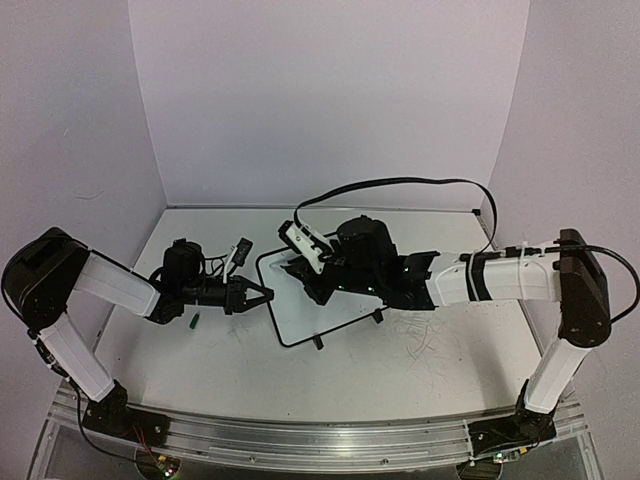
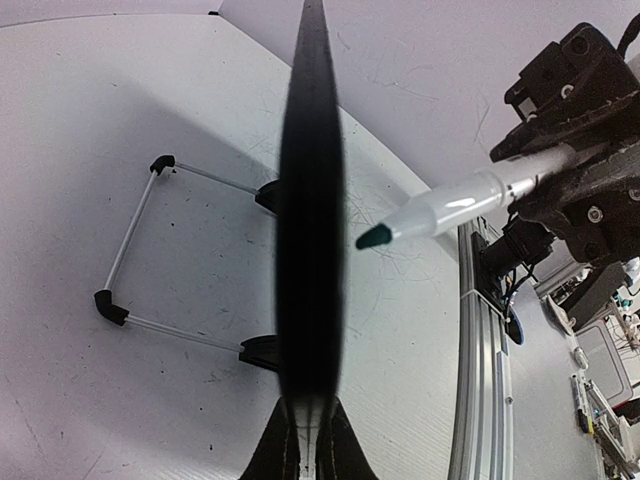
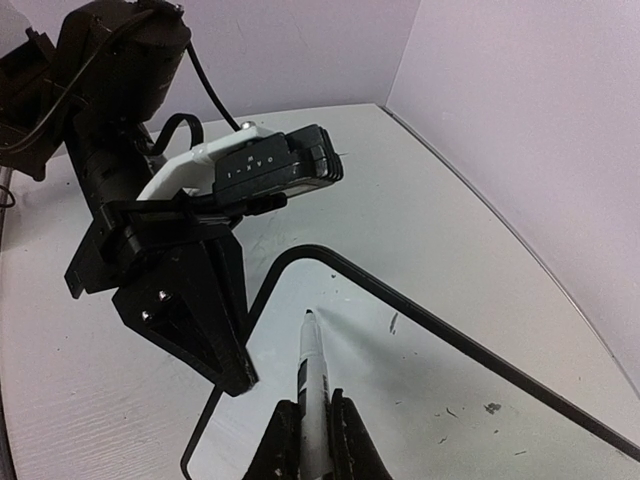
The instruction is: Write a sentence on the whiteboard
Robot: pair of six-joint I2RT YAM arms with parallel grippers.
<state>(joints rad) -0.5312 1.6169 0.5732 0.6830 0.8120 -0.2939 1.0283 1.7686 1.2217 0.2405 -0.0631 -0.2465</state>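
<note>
From the left wrist, the whiteboard (image 2: pixel 310 200) is a blurred, edge-on black band, face hidden.

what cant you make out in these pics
- Writing on the whiteboard: in the top view the right arm covers much of it; the right wrist view cuts it off at the bottom edge.
- Its face, left wrist view: only a blurred black edge against the lens.
- Small green thing beside the left arm, top view: too small to name.

Dim violet-tinged light, soft shadows, wide-angle warp, whiteboard (image 2: pixel 310 250) edge blurred up close.
</note>
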